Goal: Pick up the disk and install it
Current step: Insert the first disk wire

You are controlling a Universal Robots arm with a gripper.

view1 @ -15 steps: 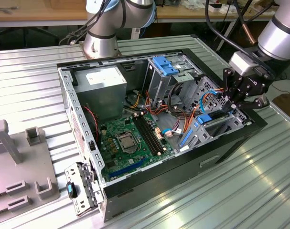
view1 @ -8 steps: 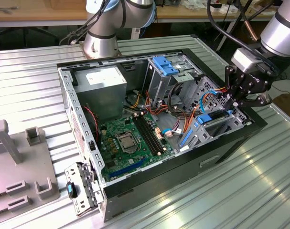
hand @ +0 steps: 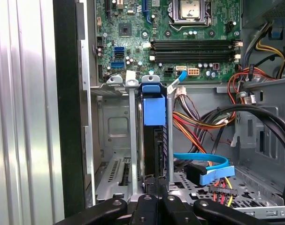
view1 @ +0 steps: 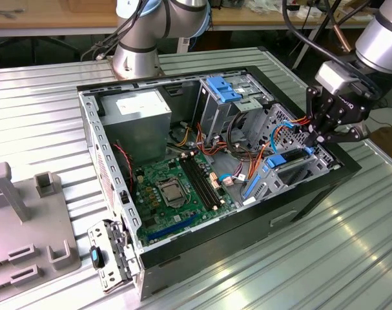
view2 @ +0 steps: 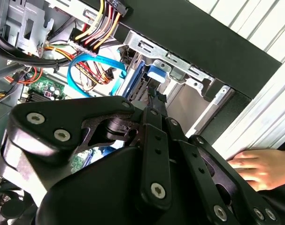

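Gripper point(hand: 154, 183), black, fingers closed together, tips at the near end of the one grey disk in its bright blue carrier point(hand: 154, 110). The disk stands on edge inside the metal drive cage point(hand: 111, 140) of one open black computer case point(view1: 299, 200). One person's hand point(view2: 255, 169) lies outside it.

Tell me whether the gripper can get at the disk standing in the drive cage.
Probably yes: the gripper sits right at the disk in the drive cage, nothing lies between them, and the blue cable lies off to one side.
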